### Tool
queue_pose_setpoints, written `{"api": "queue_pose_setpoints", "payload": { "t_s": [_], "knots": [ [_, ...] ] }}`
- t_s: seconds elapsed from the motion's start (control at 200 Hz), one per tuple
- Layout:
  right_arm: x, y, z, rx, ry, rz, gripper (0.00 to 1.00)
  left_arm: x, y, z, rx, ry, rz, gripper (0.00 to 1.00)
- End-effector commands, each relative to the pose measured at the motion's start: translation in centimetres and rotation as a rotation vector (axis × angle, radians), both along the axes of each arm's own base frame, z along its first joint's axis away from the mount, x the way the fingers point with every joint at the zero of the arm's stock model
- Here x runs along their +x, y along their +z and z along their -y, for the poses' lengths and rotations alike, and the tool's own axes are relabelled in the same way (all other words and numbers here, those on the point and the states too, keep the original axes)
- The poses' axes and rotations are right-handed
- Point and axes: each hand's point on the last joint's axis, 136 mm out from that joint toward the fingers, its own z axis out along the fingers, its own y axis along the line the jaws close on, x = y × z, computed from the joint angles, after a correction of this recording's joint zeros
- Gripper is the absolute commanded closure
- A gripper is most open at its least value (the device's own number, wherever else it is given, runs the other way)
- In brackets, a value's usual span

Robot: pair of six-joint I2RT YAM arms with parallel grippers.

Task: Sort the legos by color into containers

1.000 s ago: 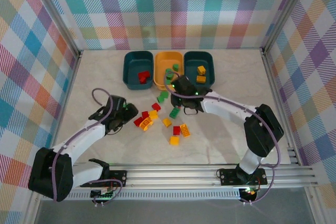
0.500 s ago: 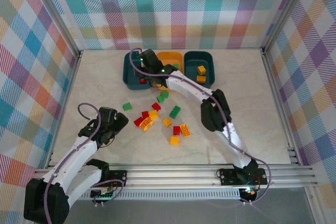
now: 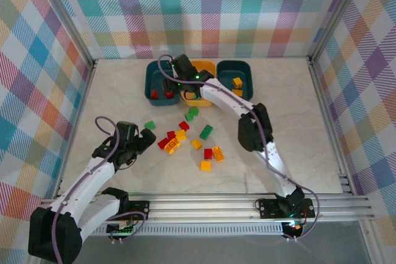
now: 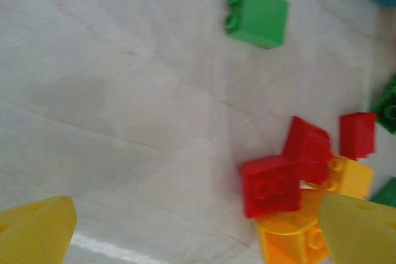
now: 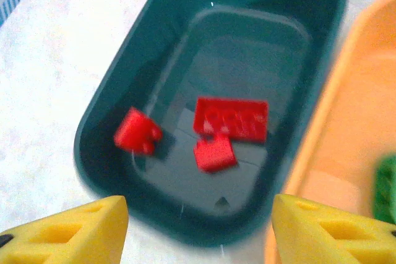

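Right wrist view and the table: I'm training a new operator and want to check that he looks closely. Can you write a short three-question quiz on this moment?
1. True or false: the teal bin in the right wrist view holds green bricks.
2. How many red bricks lie in that bin? A: two. B: three. C: five.
3. Fill in: the single brick lying apart from the pile, ahead of the left gripper, is ___.

Key: 1 false, its bricks are red. 2 B. 3 green.
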Motion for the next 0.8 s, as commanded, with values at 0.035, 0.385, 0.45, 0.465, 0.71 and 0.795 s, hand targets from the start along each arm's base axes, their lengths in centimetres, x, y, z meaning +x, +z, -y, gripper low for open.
{"api": "queue_pose_setpoints", "payload": {
  "t_s": [0.035,0.385,0.45,0.465,0.71,0.795],
  "knots": [
    [-5.4,8.9,4.2,0.073,0.004,0.175,0.38,2.7,2.4,3.1,-0.077,-0.113,0.100,0.03],
    [-21.0,-4.2,17.0,-0.141,-0.065,-0.164,0.35,7.0,4.1,11.2,-0.076,-0.312,0.176,0.05],
    [-23.3,-5.9,17.9,-0.168,-0.042,-0.226,0.33,7.7,4.1,11.9,-0.082,-0.316,0.176,0.05],
    [-23.7,-6.1,18.0,-0.172,-0.036,-0.236,0.33,7.8,4.0,12.0,-0.081,-0.317,0.172,0.05],
    [-28.1,-10.0,18.2,-0.319,0.065,-0.361,0.33,8.9,3.0,13.2,-0.106,-0.314,0.137,0.05],
    [-28.1,-11.1,18.1,-0.349,0.080,-0.378,0.33,8.9,2.9,13.3,-0.113,-0.313,0.130,0.05]
  ]
}}
